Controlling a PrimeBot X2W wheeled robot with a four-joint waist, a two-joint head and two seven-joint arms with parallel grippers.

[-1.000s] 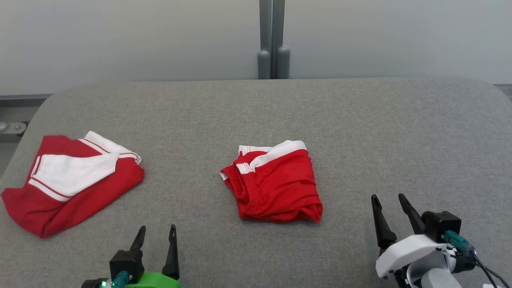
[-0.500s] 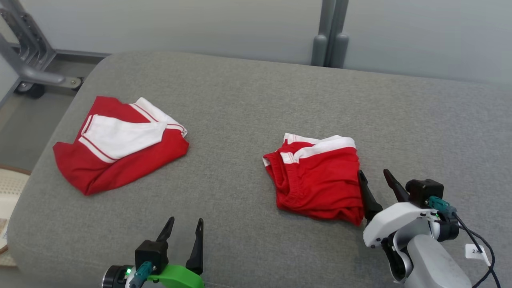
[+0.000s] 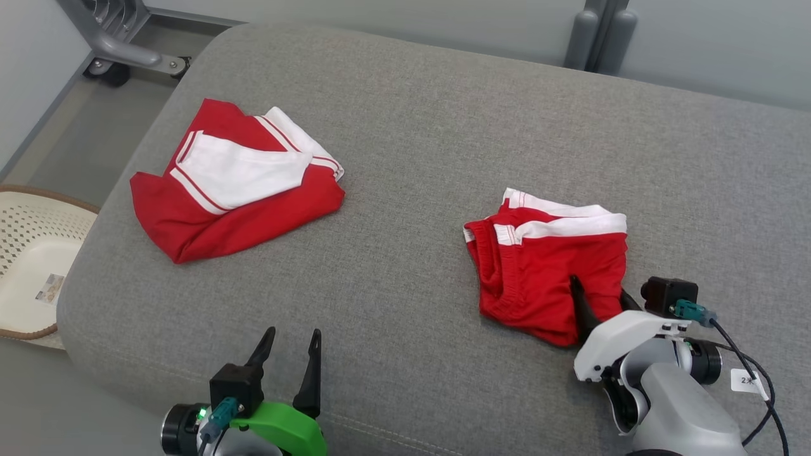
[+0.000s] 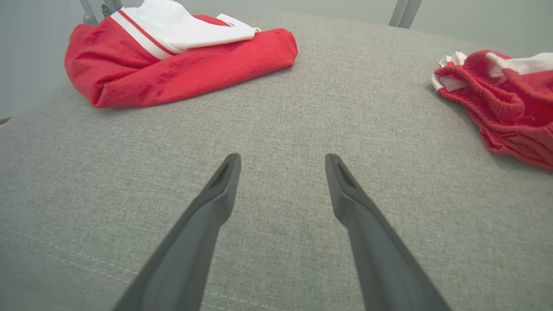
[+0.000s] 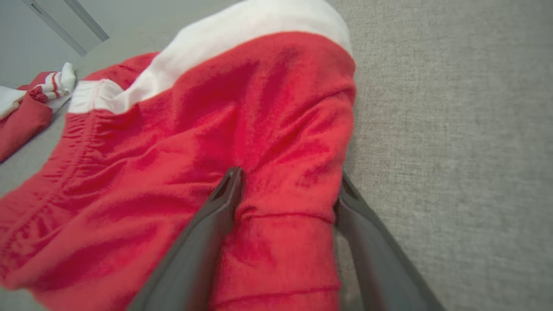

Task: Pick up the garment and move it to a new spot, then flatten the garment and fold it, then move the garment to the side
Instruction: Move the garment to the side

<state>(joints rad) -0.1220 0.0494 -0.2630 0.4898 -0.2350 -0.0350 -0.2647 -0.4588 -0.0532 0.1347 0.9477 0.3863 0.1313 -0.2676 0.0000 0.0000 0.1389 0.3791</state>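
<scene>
At the far left a cream perforated basket (image 3: 28, 253) sits on the floor beside the grey upholstered cushion (image 3: 412, 114), seemingly there to hold laundry. On the cushion's left part lies a folded red-and-white garment (image 3: 234, 183), uneven in outline and well apart from the work. It looks like a finished piece set aside so it cannot get caught up. Nearer the front edge, the left gripper (image 3: 293, 331) hovers over bare fabric, its jaws spread wide and holding nothing. It is likely parked there because this step needs one arm. To the right lie the red shorts (image 3: 545, 253), the task's garment, folded compactly on the middle right of the cushion with the white trim at the far edge. The right gripper (image 3: 599, 296) is at their near right corner. Its jaws are wide and not closed, and they straddle a thick fold of red cloth, one finger on the fabric and one at its edge. Taking several layers at that corner should keep the fold together when the shorts are moved aside.
</scene>
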